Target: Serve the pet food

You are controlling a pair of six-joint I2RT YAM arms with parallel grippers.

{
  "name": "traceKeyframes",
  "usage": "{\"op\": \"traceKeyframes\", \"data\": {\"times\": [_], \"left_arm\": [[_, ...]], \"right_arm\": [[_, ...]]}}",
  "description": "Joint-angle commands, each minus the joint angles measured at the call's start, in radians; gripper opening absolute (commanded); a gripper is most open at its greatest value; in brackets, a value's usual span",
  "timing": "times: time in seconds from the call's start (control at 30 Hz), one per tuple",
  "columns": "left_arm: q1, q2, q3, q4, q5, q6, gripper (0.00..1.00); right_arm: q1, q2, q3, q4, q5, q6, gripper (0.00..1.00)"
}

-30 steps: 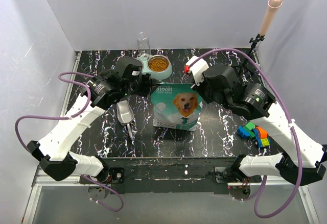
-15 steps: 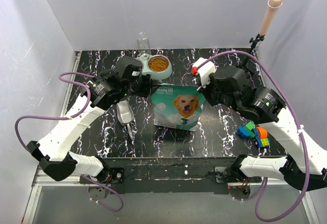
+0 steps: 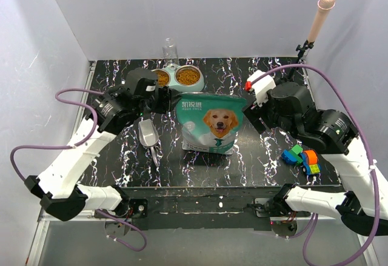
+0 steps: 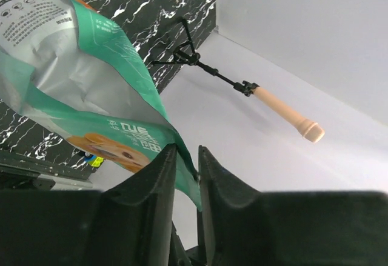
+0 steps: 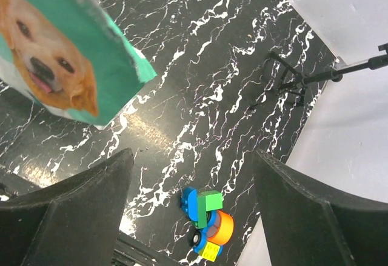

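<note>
Left end effector point(image 4: 186, 152): jaws nearly together, teal edge of the pet food bag point(image 3: 211, 123) running into the gap. Cannot tell if it is pinched or slack. Right end effector point(image 5: 191, 157): released, jaws wide, nothing between them. The bag corner sits at the upper left of its view, apart from both fingers.

The bag stands upright mid-frame on the surface point(image 3: 254, 157), with the left end effector at its upper-left corner.

Risk: there is no hold on the bag's right side, so it could tip. If the left arm pulls away with the edge caught, it likely drags the bag over toward the scoop point(image 3: 147, 134) and spills.

Containers: double bowl point(image 3: 174, 71) at upper centre, behind the bag. Brown kibble point(image 3: 189, 76) fills the right cup; the left cup looks brown too, partly hidden. The scoop lies left of the bag and looks empty. Bag contents not visible.
</note>
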Motion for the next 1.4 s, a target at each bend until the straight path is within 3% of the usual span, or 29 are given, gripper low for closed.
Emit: {"op": "traceKeyframes", "data": {"times": [0.0,0.1,0.27,0.47,0.63,0.83,0.97,1.17,1.37], "left_arm": [[0.014,-0.07,0.004,0.04,-0.08,0.001,0.24],[0.012,-0.07,0.005,0.043,-0.081,-0.001,0.38],[0.014,-0.073,0.018,0.045,-0.089,0.016,0.54],[0.014,-0.114,0.08,0.08,-0.087,0.116,0.62],[0.014,-0.179,0.148,0.224,-0.188,0.345,0.72],[0.014,-0.147,0.313,0.212,-0.303,0.755,0.79],[0.012,-0.119,0.393,0.188,-0.319,1.005,0.8],[0.012,-0.119,0.446,0.194,-0.31,1.193,0.86],[0.014,-0.14,0.453,0.187,-0.314,1.228,0.89]], "right_arm": [[-0.001,-0.027,0.007,0.034,-0.07,-0.024,0.86],[-0.001,-0.04,0.011,0.077,-0.136,-0.025,0.87],[-0.001,-0.049,0.019,0.115,-0.168,0.001,0.88],[-0.001,-0.087,0.096,0.121,0.0,0.135,0.89],[-0.001,-0.167,0.143,0.083,0.175,0.281,0.9],[-0.001,-0.147,0.25,-0.101,0.323,0.372,0.9],[-0.001,-0.141,0.309,-0.121,0.318,0.383,0.91],[-0.001,-0.211,0.28,-0.017,0.323,0.383,0.91],[-0.001,-0.255,0.274,0.022,0.321,0.407,0.92]]}}
